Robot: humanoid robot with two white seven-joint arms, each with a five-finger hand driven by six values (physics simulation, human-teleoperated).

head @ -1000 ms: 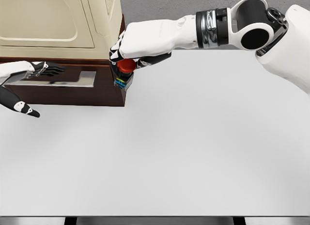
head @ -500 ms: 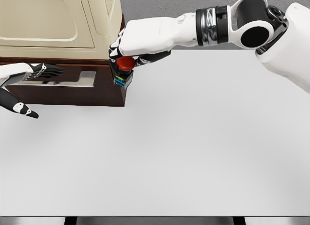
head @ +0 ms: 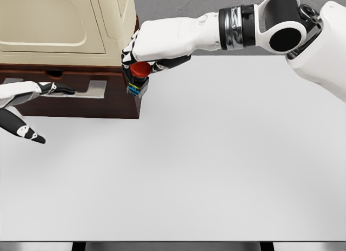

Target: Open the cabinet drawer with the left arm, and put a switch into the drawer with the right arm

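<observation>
A cream cabinet (head: 59,24) stands at the back left with its dark brown drawer (head: 81,107) still shut. A grey handle (head: 92,88) shows on the drawer's front. My right hand (head: 141,59) reaches in from the right and is shut on a switch (head: 139,78) with a red button, black body and coloured terminals. The switch hangs at the drawer's right front corner. My left hand (head: 32,97) sits at the drawer's left end, fingers stretched at the handle and thumb pointing down in front of the drawer face.
The white table (head: 216,164) spreads wide in front of and to the right of the drawer. My right upper arm (head: 319,40) fills the top right corner. A dark strip marks the table's near edge (head: 173,244).
My right hand has lifted the switch slightly and carried it a little toward the cabinet. My left hand has moved down, toward me, and very slightly right.
</observation>
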